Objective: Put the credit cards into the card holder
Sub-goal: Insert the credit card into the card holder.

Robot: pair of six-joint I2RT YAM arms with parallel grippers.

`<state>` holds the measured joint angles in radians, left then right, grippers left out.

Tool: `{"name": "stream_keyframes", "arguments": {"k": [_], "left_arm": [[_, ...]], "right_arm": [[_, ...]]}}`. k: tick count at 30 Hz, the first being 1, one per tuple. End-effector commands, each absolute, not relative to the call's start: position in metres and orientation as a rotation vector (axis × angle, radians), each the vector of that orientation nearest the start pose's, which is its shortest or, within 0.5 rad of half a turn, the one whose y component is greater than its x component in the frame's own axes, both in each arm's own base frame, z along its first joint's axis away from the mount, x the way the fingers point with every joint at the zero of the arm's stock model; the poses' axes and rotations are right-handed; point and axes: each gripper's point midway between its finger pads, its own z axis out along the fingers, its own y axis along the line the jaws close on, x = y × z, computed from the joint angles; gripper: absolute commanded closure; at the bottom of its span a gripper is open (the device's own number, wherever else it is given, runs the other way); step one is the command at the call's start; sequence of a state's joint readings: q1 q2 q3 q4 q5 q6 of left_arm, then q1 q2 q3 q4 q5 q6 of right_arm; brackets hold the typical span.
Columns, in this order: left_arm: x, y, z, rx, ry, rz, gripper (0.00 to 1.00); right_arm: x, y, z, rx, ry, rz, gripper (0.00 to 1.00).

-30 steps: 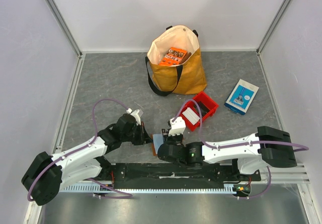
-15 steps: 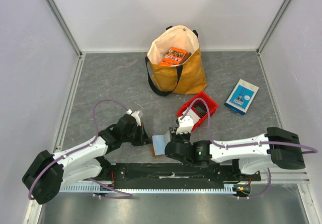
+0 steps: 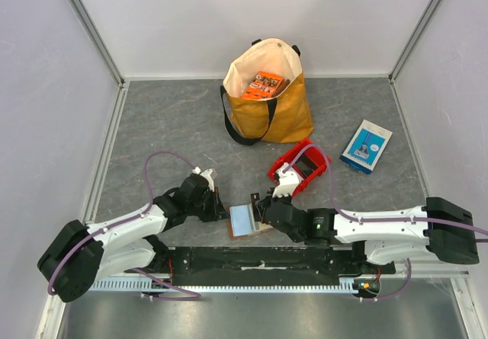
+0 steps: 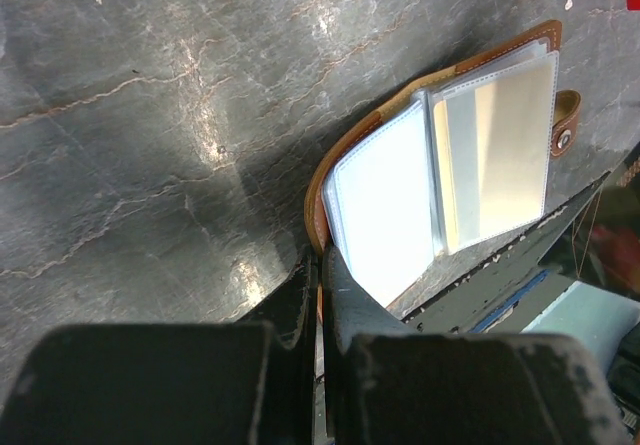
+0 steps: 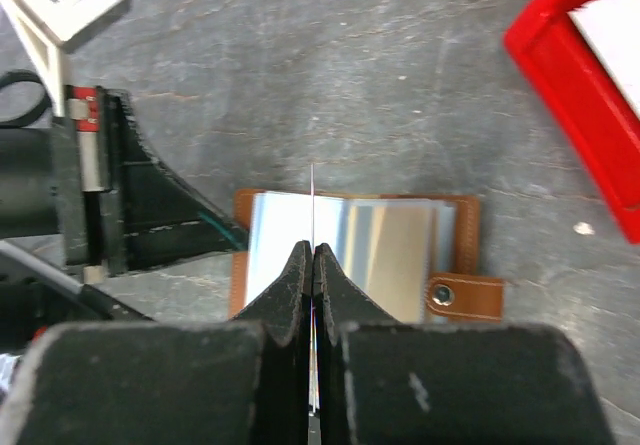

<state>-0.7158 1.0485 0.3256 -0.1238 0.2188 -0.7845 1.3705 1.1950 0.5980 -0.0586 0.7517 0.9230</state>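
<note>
The brown card holder lies open near the table's front edge, its clear pockets facing up and its snap tab to the right. My left gripper is shut on the edge of the holder's leather cover. My right gripper is shut on a thin credit card, seen edge-on and standing over the holder's left pockets. In the top view the right gripper sits at the holder's right side. A white card lies in the red bin.
The red bin stands just behind my right wrist. A yellow tote bag with an orange packet stands at the back. A blue-and-white box lies to the right. The black base rail runs just in front of the holder.
My right arm has drawn back to the right with the card, uncovering the holder's pale pages in the top view. The left arm has barely shifted and keeps its hold.
</note>
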Motion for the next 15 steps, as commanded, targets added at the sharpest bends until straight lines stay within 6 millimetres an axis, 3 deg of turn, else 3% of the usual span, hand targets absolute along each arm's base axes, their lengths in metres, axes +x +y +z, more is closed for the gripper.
{"name": "stream_keyframes", "arguments": {"k": [1,6,15], "left_arm": [[0.149,-0.213,0.027,0.034,2.592,-0.863,0.98],[0.150,-0.213,0.025,0.033,2.600,-0.853,0.98],[0.151,-0.212,0.022,0.017,2.608,-0.839,0.98]], "right_arm": [[0.152,0.330,0.125,-0.124,2.095,0.809,1.00],[0.152,0.330,0.100,-0.092,2.163,0.887,1.00],[0.145,0.320,0.072,-0.064,2.188,0.972,1.00]]}}
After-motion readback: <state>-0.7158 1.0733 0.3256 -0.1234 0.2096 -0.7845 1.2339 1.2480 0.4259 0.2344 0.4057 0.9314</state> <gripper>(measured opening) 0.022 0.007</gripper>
